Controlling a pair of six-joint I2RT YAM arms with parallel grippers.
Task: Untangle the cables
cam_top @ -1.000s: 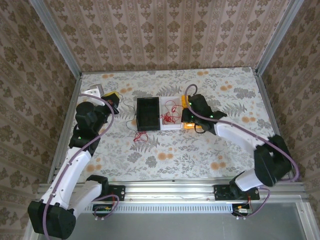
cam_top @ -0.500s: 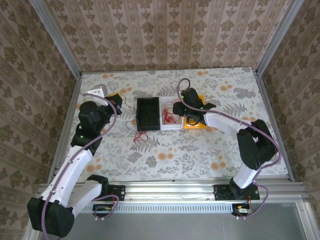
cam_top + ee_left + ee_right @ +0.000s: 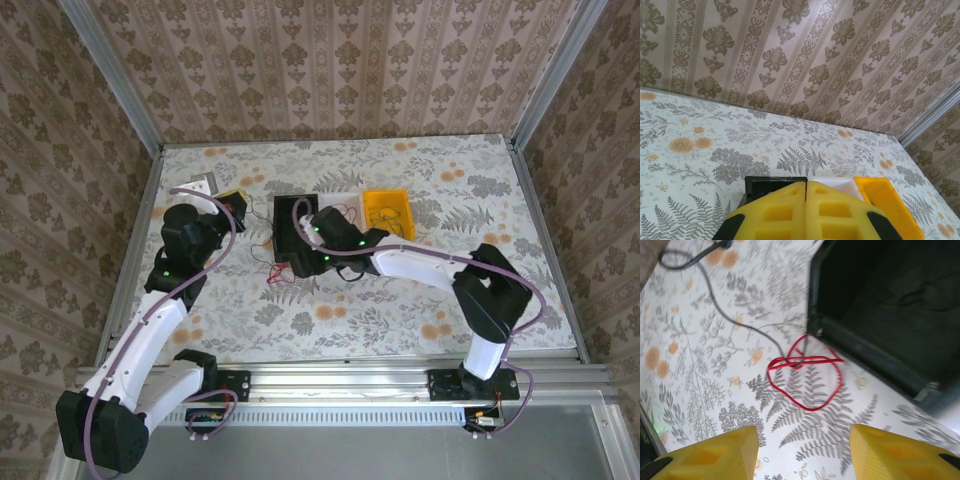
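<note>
We see the cables (image 3: 790, 362) on the table (image 3: 705, 390), just beside a corner of the black bin (image 3: 865, 355). In the right wrist view, a red loop stretches left to right and a dark strand trails up-left. The right gripper (image 3: 805, 450) hangs above with its jaws spread wide. The left gripper (image 3: 806, 210) is clenched tight.
</note>
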